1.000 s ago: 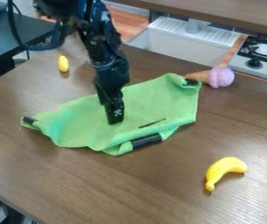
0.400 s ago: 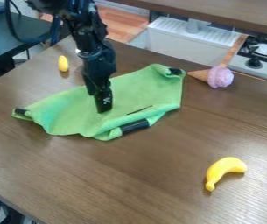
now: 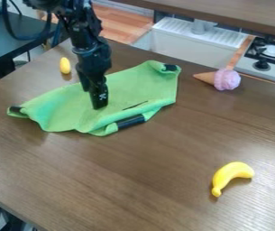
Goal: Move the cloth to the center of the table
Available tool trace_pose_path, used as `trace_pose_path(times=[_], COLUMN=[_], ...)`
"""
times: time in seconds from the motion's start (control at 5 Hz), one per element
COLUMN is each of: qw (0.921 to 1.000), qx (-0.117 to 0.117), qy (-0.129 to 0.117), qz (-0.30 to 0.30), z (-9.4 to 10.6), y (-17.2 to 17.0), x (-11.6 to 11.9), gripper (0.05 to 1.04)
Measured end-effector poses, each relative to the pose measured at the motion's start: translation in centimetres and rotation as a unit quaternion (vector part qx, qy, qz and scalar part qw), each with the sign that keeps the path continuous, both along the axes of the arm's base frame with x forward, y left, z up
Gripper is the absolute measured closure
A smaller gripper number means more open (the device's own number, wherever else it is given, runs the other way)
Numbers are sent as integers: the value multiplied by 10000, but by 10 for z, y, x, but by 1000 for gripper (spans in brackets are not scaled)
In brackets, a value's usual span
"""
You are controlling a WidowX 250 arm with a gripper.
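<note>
Toward the table's (image 3: 163, 180) far-left corner lies the green cloth (image 3: 127, 92), rumpled, spreading under the claw (image 3: 98, 106) and out past it on both sides. Its near edge is folded up, showing a black patch (image 3: 131, 122). The claw points down with its tip touching the cloth's middle; whether it is apart, together or clamped on fabric, I cannot tell. The toy ice cream cone (image 3: 226, 80) sits apart from the cloth, near its black-tipped far corner.
</note>
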State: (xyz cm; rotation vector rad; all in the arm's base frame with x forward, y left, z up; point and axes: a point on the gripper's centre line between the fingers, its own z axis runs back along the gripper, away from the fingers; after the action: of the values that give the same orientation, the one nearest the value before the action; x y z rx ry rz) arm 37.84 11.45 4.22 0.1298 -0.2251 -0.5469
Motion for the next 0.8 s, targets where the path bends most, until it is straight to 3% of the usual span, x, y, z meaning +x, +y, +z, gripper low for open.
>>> trace_pose_path(times=[0.4, 0.8], qw=[9996, 9963], qx=[-204, -447], qy=[132, 295], qz=[-142, -674], z=[-8, -10], y=[-13, -54], x=[-8, -29], gripper=[82, 83])
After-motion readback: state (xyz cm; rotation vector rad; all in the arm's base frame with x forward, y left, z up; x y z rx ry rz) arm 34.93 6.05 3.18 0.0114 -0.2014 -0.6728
